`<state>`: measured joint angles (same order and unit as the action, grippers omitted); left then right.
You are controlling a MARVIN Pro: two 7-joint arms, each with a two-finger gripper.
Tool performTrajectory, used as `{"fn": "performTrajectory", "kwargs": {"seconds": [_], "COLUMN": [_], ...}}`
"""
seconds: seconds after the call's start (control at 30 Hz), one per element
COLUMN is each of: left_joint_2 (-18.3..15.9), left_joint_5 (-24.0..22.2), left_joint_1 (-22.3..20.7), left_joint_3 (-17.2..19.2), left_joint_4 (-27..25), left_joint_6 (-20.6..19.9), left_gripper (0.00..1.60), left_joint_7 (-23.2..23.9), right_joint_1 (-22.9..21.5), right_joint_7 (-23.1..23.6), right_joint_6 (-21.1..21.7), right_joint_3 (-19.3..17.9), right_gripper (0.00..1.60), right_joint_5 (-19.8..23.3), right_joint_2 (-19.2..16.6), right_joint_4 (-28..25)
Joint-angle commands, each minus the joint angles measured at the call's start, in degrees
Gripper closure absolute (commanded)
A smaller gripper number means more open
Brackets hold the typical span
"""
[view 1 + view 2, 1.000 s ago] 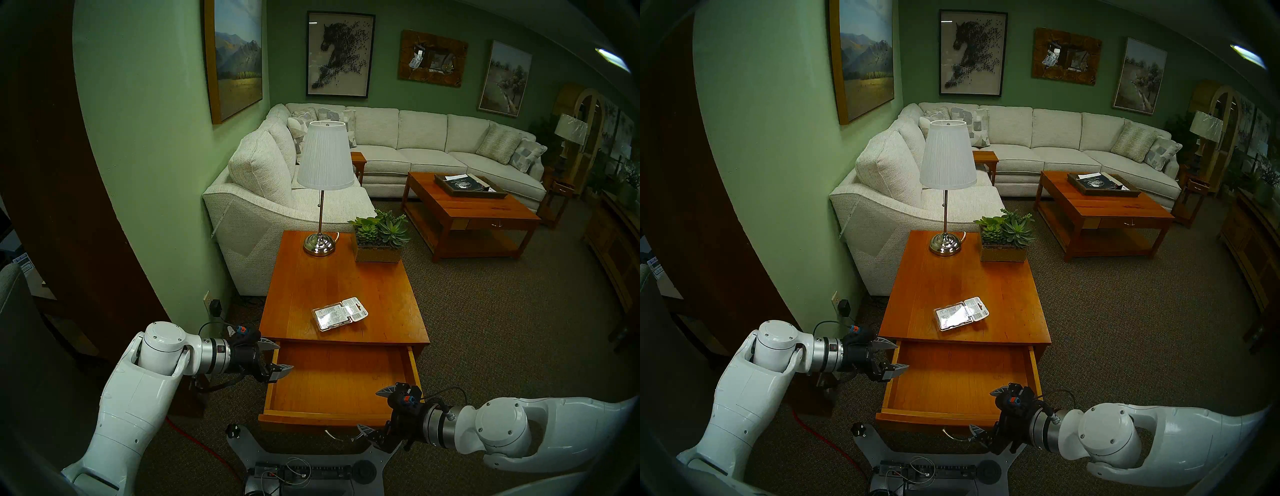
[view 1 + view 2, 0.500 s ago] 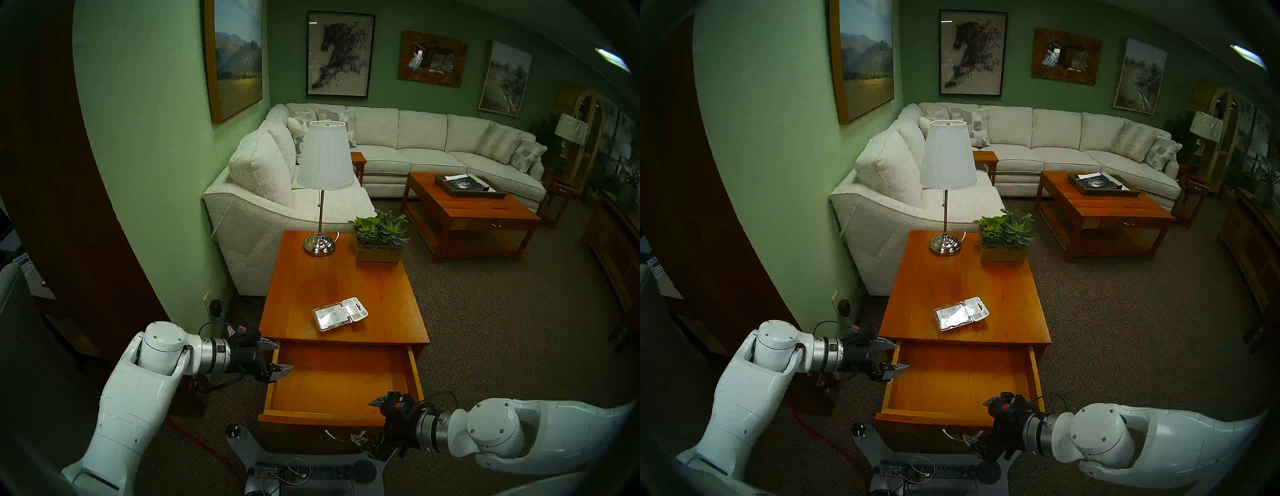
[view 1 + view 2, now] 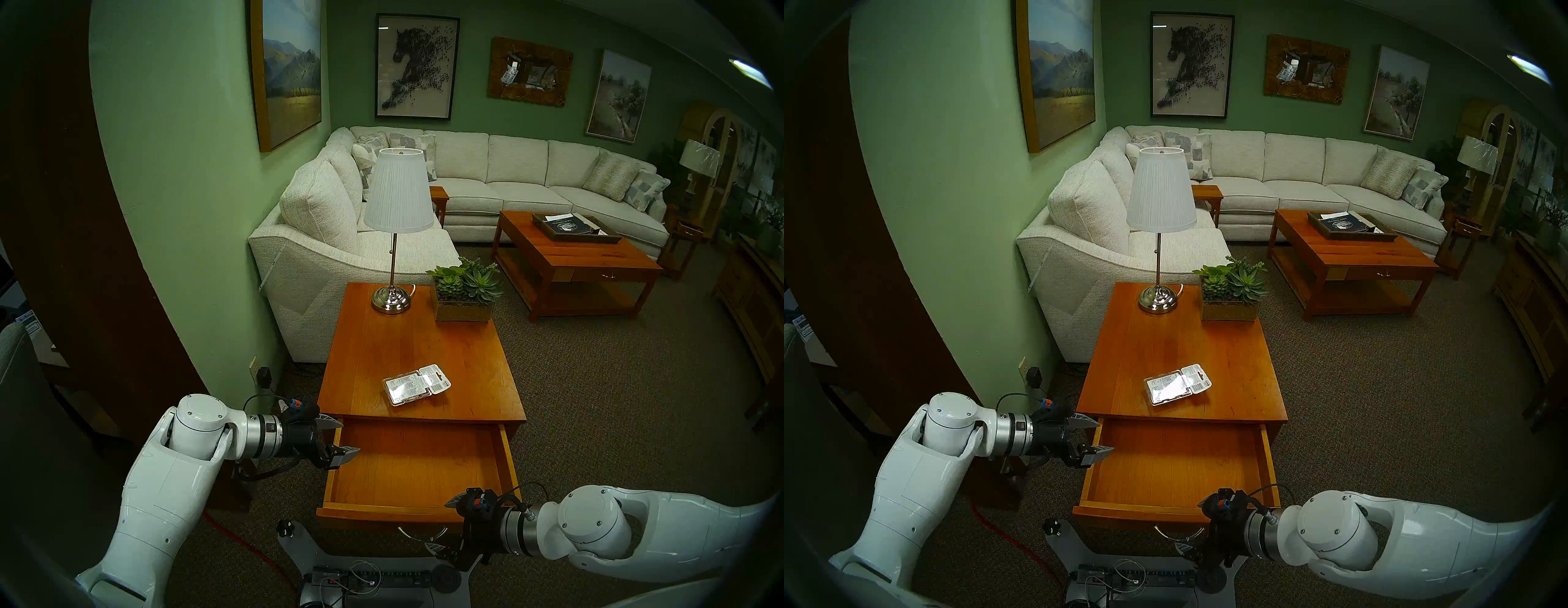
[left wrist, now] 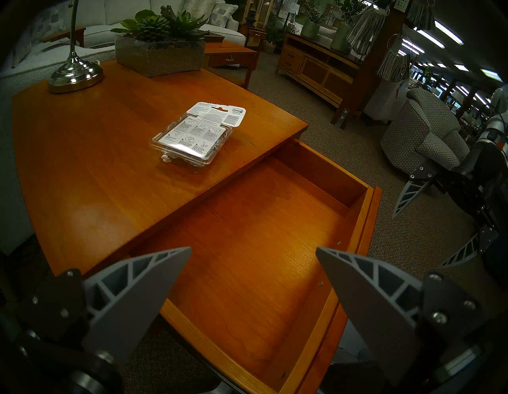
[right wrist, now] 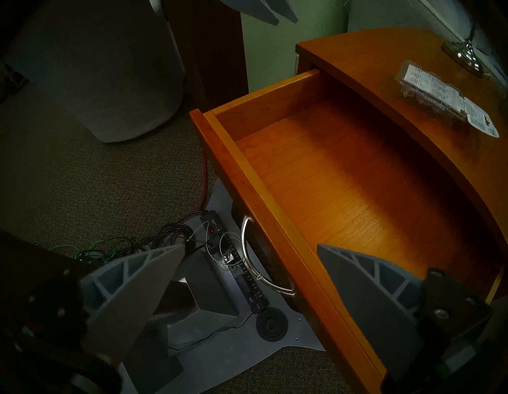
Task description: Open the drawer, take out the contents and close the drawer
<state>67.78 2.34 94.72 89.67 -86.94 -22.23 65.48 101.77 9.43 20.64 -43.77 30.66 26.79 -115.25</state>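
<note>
The drawer [image 3: 382, 507] of the orange-brown side table stands pulled out, and its lighter wood floor is bare in the left wrist view [image 4: 330, 165] and the right wrist view [image 5: 247, 170]. The contents, a clear blister pack [image 3: 415, 384] with a white card, lie on the tabletop behind it [image 4: 198, 132]. My left gripper [image 3: 350, 436] hangs open at the drawer's back left corner, holding nothing. My right gripper [image 3: 436, 525] is open astride the drawer front near its right end, one finger above the inside, the other in front near the silver handle [image 5: 244, 247].
A lamp [image 3: 392, 297] and a succulent planter [image 3: 464, 305] stand at the far end of the tabletop. My base with a power strip and cables [image 3: 373, 577] sits under the drawer front. The sofa [image 3: 305, 271] and green wall flank the table's left.
My right gripper has slid left along the drawer front and a little lower, toward the handle. The left arm, the drawer and the blister pack have stayed put.
</note>
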Motion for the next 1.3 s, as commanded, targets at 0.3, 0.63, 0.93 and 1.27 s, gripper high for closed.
{"fn": "performTrajectory", "kwargs": {"seconds": [0.3,0.63,0.93,1.27], "left_joint_2": [0.0,0.0,0.0,0.0], "left_joint_5": [-0.3,-0.3,-0.3,-0.2], "left_joint_1": [-1.2,-1.2,-1.2,-1.2], "left_joint_3": [0.4,0.4,0.4,0.5], "left_joint_4": [-1.4,-1.3,-1.3,-1.3], "left_joint_6": [0.2,0.2,0.2,0.2], "left_gripper": [0.00,0.00,0.00,0.00], "left_joint_7": [0.2,0.2,0.2,0.3], "right_joint_1": [-6.2,-10.5,-14.5,-17.9], "right_joint_7": [4.9,6.3,5.1,4.1], "right_joint_6": [2.8,6.4,12.4,15.8], "right_joint_3": [1.6,3.3,5.1,6.4], "right_gripper": [0.00,0.00,0.00,0.00], "right_joint_5": [-2.7,-6.1,-11.0,-14.2], "right_joint_2": [7.7,12.8,16.0,18.3], "right_joint_4": [5.3,10.8,13.6,16.2]}}
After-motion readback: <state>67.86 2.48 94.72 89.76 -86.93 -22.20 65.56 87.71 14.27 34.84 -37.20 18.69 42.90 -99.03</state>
